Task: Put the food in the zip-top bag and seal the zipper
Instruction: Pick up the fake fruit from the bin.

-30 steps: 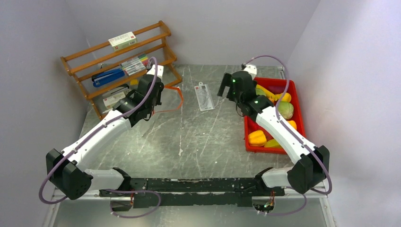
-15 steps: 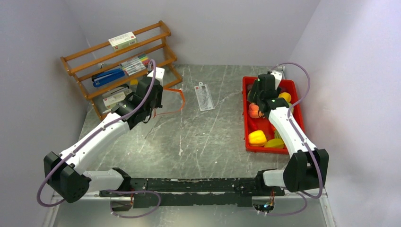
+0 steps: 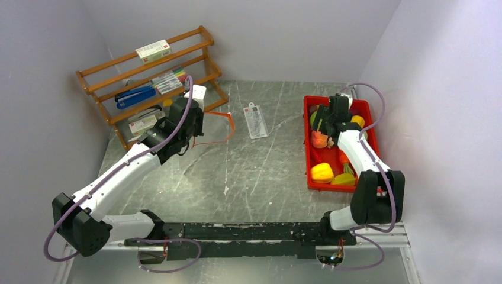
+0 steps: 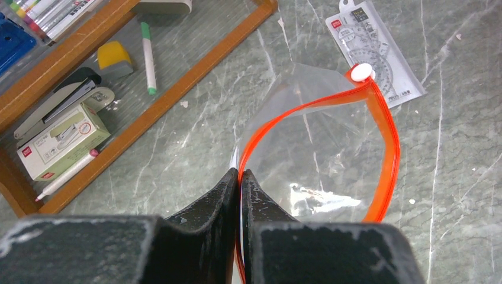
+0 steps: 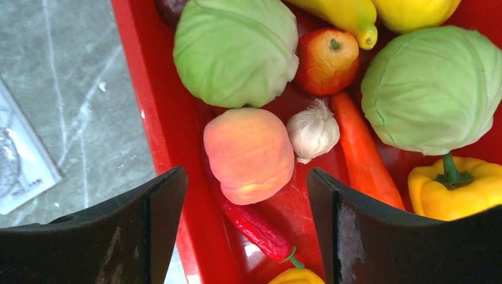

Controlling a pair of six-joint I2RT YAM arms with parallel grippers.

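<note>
On table (image 3: 260,171), far left: rack (image 3: 118,60). Just right of rack: zip-top bag (image 4: 319,148); right of bag, at centre rear: printed packet (image 3: 256,121). Far right: tray (image 3: 308,160). In tray, by left wall: peach (image 5: 248,154); cabbage (image 5: 237,50) behind, chili (image 5: 254,228) just in front, garlic (image 5: 312,130) at right, carrot (image 5: 364,154) beyond garlic.

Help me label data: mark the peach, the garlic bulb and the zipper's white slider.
peach (image 5: 248,155): right wrist view, middle of its skin.
garlic bulb (image 5: 312,131): right wrist view, centre of the bulb.
white slider (image 4: 362,72): left wrist view, its round face.
</note>
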